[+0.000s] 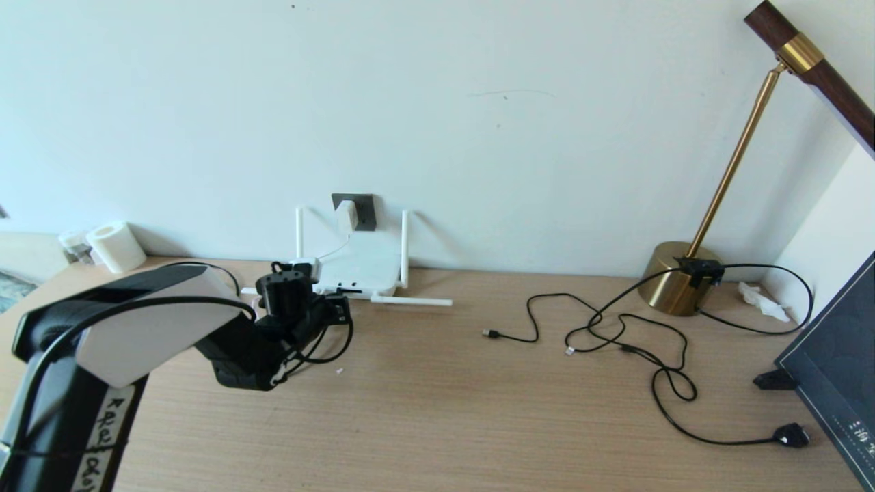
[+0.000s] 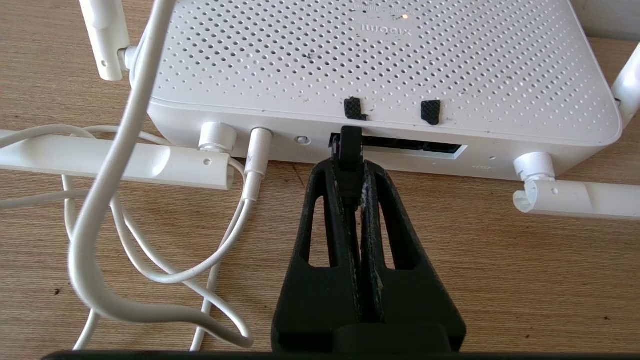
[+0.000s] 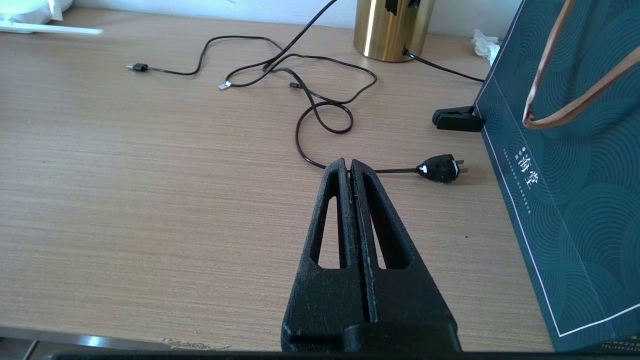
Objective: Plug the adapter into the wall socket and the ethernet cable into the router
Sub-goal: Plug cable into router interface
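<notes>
The white router (image 1: 360,271) lies flat against the wall with its antennas folded out. My left gripper (image 1: 336,309) is at the router's near edge, shut on the black plug of the ethernet cable (image 2: 350,146). The plug's tip sits at the left end of the dark port strip (image 2: 420,148) on the router (image 2: 380,60); how deep it is in I cannot tell. The white adapter (image 1: 348,214) sits in the dark grey wall socket (image 1: 364,210), and its thin white cord (image 2: 100,225) loops beside the router. My right gripper (image 3: 348,164) hovers shut and empty over the table on the right.
Thin black USB cables (image 1: 615,328) sprawl across the table's right half, ending in a black two-pin plug (image 1: 791,434). A brass lamp base (image 1: 677,277) stands at the back right, a dark gift bag (image 1: 834,369) at the right edge, and a paper roll (image 1: 116,246) at the back left.
</notes>
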